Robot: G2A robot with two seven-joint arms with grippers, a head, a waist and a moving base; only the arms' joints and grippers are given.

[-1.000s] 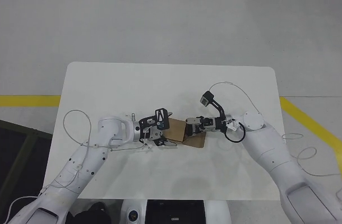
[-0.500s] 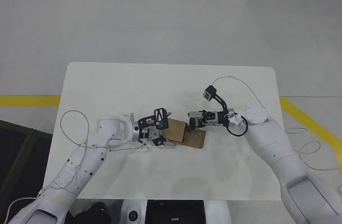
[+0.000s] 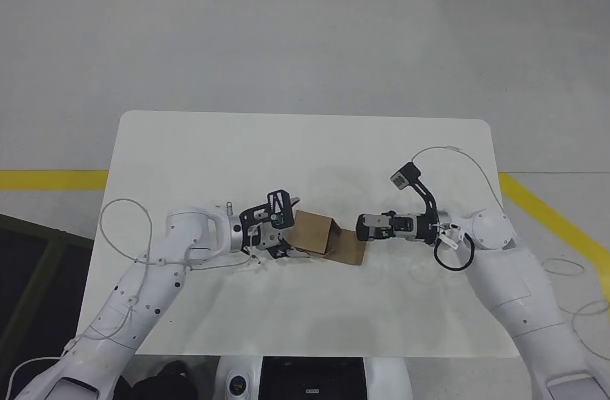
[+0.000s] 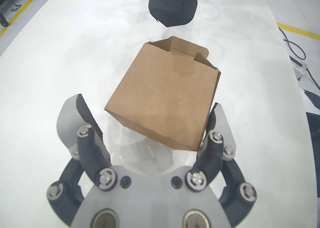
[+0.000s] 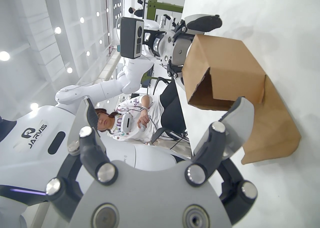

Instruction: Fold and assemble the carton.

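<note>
No words or numbers could be read on the brown box [image 4: 162,99] or on the white table [image 3: 285,150]. The sides of the box were plain. A yellow line [image 3: 45,180] was painted on the grey floor [image 3: 285,50] beside the table, and it had no writing on it.

A white table [image 3: 285,150] carries one brown carton [image 3: 320,235] near its middle, a flap lying flat.

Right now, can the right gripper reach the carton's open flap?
Likely yes: the right gripper is open, close to the flap on the table, nothing between them. The left gripper is at the other end of the carton.
</note>
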